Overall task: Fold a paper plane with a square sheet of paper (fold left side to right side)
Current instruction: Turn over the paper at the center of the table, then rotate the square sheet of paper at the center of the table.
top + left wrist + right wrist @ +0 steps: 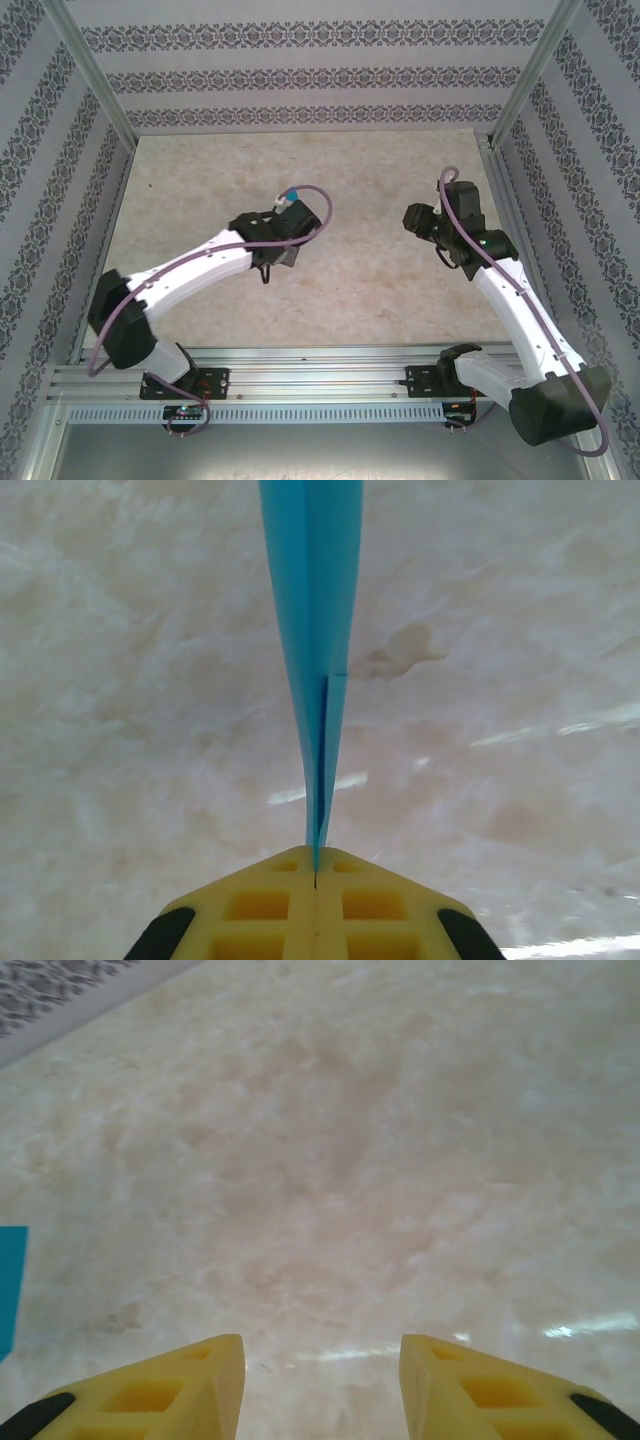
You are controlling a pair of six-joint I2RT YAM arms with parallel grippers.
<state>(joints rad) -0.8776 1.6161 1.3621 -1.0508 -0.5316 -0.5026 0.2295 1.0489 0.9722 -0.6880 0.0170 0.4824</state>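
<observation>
The teal-blue square sheet of paper looks like a narrow pointed strip. It stands edge-on above the beige table, rising away from my left gripper, whose yellow fingers are shut on its lower tip. In the top view the left gripper hangs over the middle of the table. My right gripper is open above bare table with nothing between its fingers, and a teal corner of the paper shows at its view's left edge. From above, the right gripper sits to the right of the left one, apart from it.
Patterned walls and metal posts enclose the beige marble-look table on three sides. A metal rail carrying both arm bases runs along the near edge.
</observation>
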